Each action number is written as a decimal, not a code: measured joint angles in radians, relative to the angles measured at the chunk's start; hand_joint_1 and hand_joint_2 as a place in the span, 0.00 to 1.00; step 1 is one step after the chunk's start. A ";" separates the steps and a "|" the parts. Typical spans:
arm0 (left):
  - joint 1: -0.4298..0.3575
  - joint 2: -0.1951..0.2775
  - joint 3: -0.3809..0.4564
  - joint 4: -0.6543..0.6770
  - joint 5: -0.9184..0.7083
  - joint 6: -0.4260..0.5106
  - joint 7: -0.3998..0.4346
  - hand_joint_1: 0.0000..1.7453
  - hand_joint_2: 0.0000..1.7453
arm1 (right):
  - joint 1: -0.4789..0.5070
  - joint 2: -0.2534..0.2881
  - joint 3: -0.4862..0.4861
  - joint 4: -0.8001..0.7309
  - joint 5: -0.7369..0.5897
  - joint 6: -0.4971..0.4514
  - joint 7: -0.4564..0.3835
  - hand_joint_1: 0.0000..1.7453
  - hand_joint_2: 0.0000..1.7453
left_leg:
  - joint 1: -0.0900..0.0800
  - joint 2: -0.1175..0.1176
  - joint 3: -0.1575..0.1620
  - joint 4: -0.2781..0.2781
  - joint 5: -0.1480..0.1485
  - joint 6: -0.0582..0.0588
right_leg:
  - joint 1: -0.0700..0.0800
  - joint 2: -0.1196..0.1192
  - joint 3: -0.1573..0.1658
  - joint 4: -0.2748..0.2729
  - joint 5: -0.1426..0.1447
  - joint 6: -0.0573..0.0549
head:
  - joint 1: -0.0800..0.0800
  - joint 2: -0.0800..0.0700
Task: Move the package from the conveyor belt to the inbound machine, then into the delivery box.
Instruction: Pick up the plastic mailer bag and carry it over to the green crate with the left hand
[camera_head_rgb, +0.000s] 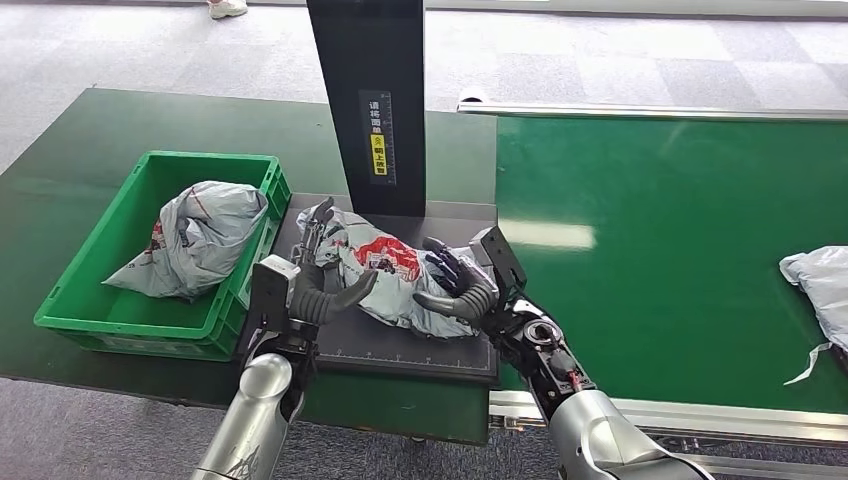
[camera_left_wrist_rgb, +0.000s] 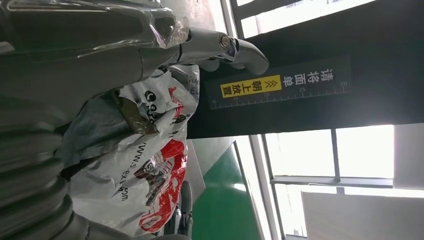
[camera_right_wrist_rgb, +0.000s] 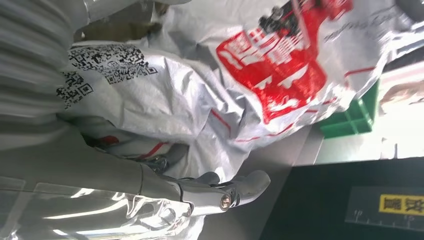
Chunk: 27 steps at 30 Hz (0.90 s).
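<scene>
Hands first, nearest to me: my left hand (camera_head_rgb: 318, 283) and right hand (camera_head_rgb: 458, 285) flank the package (camera_head_rgb: 385, 275) at its two ends, fingers open — not held by either, as far as I can judge. The package is a grey poly mailer with red print, lying on the dark platform of the inbound machine (camera_head_rgb: 420, 352), long axis running roughly left to right from my seat, the right end a little closer to me.

Left wrist view adds what the head view lacks: web-address lettering on the bag, crumpled folds, and my finger (camera_left_wrist_rgb: 235, 50) arched over the bag's edge in front of the machine's black column (camera_head_rgb: 368, 100), with its yellow label (camera_left_wrist_rgb: 250, 86) and ruler marks readable. Right wrist view gives a QR code patch (camera_right_wrist_rgb: 100, 70) on the bag and the red graphic (camera_right_wrist_rgb: 285, 70) up close, a corner of green crate beyond.

Further left, the green delivery box (camera_head_rgb: 100, 320) holds another grey bag (camera_head_rgb: 195, 240). To the right, the green conveyor belt (camera_head_rgb: 660, 230) carries one more grey bag (camera_head_rgb: 820, 285) at the frame edge. Grey carpet floor (camera_head_rgb: 600, 60) beyond — a shoe (camera_head_rgb: 228, 8) at the top.
</scene>
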 joint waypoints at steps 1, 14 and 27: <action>0.000 0.000 0.001 0.000 0.000 0.005 -0.002 0.00 1.00 | 0.000 0.000 0.000 0.000 -0.026 0.016 -0.002 0.00 0.75 | 0.000 0.000 0.000 0.000 0.000 0.000 | 0.000 0.000 0.000 0.000 0.000 0.000 | 0.000 0.000; 0.014 -0.001 0.109 -0.055 -0.020 0.474 -0.159 0.00 1.00 | -0.011 0.007 0.006 -0.012 -0.161 -0.036 -0.060 0.00 1.00 | 0.000 0.000 0.000 0.000 0.000 0.000 | 0.000 0.000 0.000 0.000 0.000 0.000 | 0.000 0.000; 0.055 -0.033 0.208 -0.232 0.077 0.536 -0.196 0.00 1.00 | -0.015 0.007 0.047 -0.017 -0.214 -0.050 -0.091 0.00 1.00 | 0.000 0.000 0.000 0.000 0.000 0.000 | 0.000 0.000 0.000 0.000 0.000 0.000 | 0.000 0.000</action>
